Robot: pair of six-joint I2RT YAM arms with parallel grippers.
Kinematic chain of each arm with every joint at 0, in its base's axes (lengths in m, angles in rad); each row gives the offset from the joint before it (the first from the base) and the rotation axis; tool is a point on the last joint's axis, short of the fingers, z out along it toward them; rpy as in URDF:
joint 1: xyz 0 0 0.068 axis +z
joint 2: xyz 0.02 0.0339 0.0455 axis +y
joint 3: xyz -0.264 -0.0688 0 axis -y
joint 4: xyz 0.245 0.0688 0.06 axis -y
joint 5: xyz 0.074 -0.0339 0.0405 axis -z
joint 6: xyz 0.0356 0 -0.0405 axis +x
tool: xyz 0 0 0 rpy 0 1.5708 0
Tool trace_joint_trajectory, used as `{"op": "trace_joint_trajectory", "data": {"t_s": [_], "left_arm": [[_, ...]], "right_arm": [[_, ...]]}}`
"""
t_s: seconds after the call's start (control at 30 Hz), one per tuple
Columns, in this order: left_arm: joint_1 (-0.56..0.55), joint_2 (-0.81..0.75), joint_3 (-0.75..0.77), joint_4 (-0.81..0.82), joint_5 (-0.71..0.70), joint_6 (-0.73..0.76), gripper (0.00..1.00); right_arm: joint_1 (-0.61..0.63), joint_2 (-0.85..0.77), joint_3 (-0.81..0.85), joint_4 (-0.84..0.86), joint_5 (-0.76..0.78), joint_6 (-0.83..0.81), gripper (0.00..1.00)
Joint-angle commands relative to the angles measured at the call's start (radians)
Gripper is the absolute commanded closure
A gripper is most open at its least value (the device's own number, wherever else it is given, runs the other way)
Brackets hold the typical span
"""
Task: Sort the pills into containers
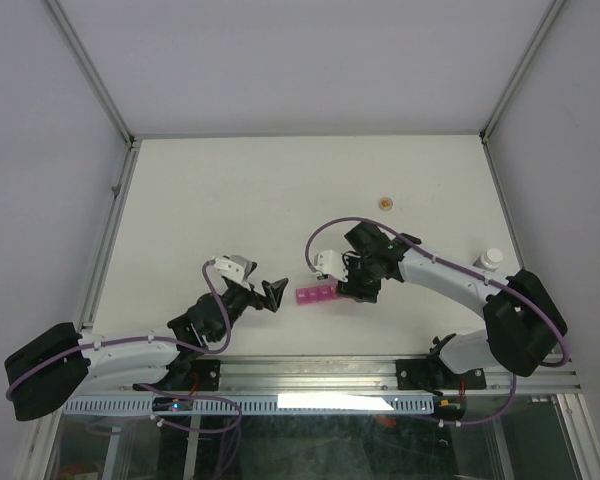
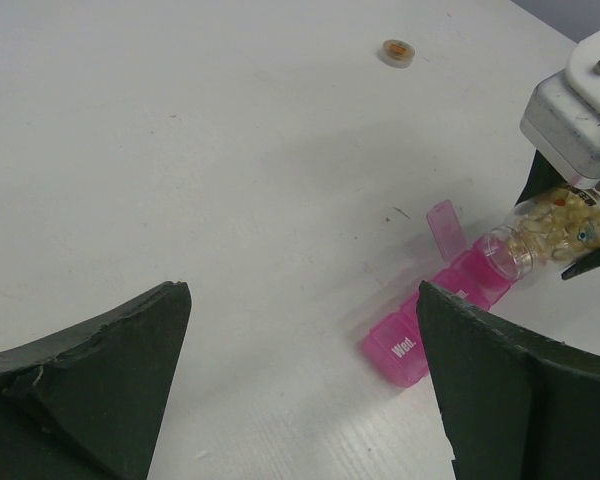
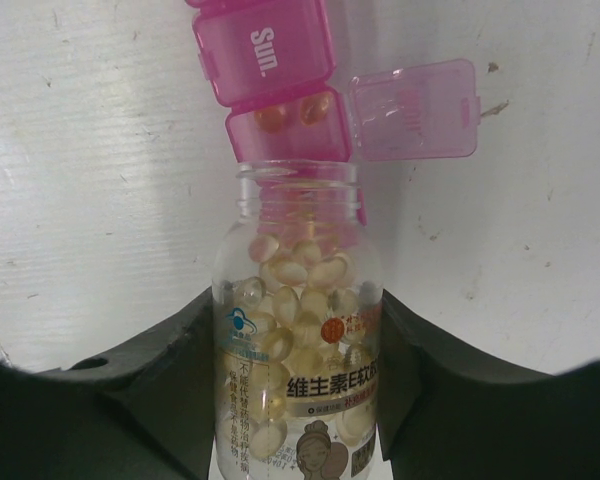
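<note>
The containers [image 1: 315, 296] are a magenta strip lying on the table between the arms. In the right wrist view its "Sun." compartment [image 3: 265, 45] is closed. The compartment beside it has its lid [image 3: 412, 108] swung open and holds two amber pills [image 3: 290, 114]. My right gripper [image 3: 298, 312] is shut on a clear, uncapped bottle [image 3: 298, 350] full of yellow softgel pills. The bottle is tipped with its mouth at the open compartment. My left gripper [image 2: 300, 300] stands open just left of the strip's "Wed." end [image 2: 405, 348], holding nothing.
A small round cap [image 1: 385, 202] lies on the table beyond the strip. A small white bottle [image 1: 491, 258] stands near the right edge. Metal frame rails run along the table's left and right sides.
</note>
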Motion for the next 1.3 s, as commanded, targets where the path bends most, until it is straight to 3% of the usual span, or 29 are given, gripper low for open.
{"op": "trace_joint_trajectory", "data": {"t_s": [0.0,0.33,0.53,0.7,0.8,0.9,0.97,1.03,1.27], "left_arm": [[0.009,-0.02,0.012,0.047,0.011,-0.004,0.01],[0.009,-0.112,0.001,0.038,0.07,-0.035,0.01],[0.01,-0.282,-0.006,0.086,0.257,-0.227,0.01],[0.01,-0.338,0.011,0.268,0.371,-0.416,0.01],[0.009,-0.26,0.081,0.318,0.425,-0.508,0.01],[0.007,-0.117,0.187,0.321,0.484,-0.561,0.01],[-0.002,0.005,0.263,0.314,0.499,-0.575,0.01],[-0.026,0.095,0.333,0.289,0.47,-0.562,0.01],[-0.13,0.299,0.505,0.271,0.288,-0.443,0.01]], "right_arm": [[-0.011,-0.031,0.002,0.039,-0.023,0.022,1.0],[-0.136,-0.188,-0.001,0.021,-0.275,0.066,1.0],[-0.265,-0.321,0.073,0.071,-0.479,0.161,1.0],[-0.338,-0.364,0.207,0.166,-0.688,0.338,1.0],[-0.44,-0.366,0.202,0.278,-0.918,0.475,1.0],[-0.56,-0.395,0.05,0.638,-1.128,0.758,1.0],[-0.614,-0.445,-0.062,0.826,-1.142,0.895,1.0],[-0.625,-0.48,-0.111,0.907,-1.136,0.95,1.0],[-0.63,-0.564,-0.148,0.946,-1.107,0.966,1.0]]}}
